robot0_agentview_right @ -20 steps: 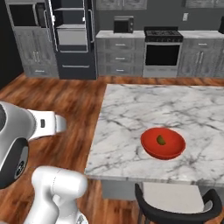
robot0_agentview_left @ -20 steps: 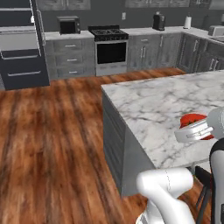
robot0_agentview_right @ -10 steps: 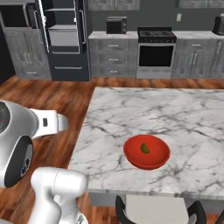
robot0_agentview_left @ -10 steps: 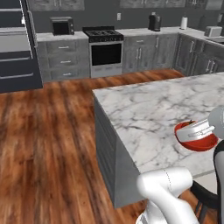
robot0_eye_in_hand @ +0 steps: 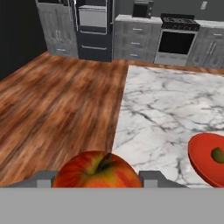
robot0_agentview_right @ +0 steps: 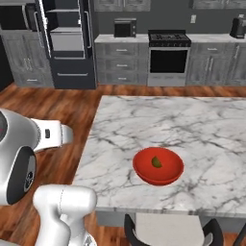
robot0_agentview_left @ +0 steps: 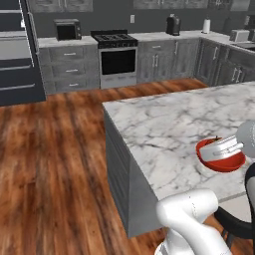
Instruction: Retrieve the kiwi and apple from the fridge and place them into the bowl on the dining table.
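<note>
Hand view is showing the gripper (robot0_eye_in_hand: 98, 181) clamping the apple (robot0_eye_in_hand: 98, 170); base views are showing the bowl (robot0_agentview_right: 158, 166) holding the kiwi (robot0_agentview_right: 156, 162), now nearer.

Marble dining table (robot0_agentview_right: 144, 125) with one red bowl (robot0_agentview_right: 158, 166) on it
White grey-veined top on a plain grey base, standing on the wood floor (robot0_agentview_left: 50, 164); bowl sits near the table's near edge, well apart from the far edge, kiwi (robot0_agentview_right: 156, 162) inside it
</note>
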### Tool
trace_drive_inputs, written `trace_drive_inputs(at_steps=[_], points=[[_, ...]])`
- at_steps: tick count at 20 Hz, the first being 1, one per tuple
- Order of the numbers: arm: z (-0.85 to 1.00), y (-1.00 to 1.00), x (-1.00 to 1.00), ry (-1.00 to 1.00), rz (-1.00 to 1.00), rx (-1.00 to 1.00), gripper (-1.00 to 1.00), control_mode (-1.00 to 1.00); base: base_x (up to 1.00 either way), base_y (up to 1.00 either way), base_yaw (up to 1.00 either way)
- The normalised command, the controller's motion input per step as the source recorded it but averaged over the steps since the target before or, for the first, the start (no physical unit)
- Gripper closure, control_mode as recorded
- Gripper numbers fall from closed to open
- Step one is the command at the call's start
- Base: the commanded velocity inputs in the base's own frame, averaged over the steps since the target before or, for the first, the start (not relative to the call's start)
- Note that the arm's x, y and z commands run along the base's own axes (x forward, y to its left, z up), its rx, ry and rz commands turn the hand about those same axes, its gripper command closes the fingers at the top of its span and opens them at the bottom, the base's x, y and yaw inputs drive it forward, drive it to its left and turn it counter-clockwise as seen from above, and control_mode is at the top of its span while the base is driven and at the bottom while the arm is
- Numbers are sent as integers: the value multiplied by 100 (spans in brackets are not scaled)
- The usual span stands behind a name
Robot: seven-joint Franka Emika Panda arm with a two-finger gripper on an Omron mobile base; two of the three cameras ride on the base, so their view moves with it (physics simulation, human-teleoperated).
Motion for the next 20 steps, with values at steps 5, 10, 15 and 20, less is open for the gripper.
trace_drive_inputs(at_steps=[5,10,15,20], points=[[0,0,0,0,0,0,100,100,1,-32,-2],[0,-29,15,1,-3,0,100,-100,1,-11,-1],[-1,-63,27,5,-6,0,100,-100,0,0,0],[-5,-67,24,8,-7,0,100,-100,0,0,0]])
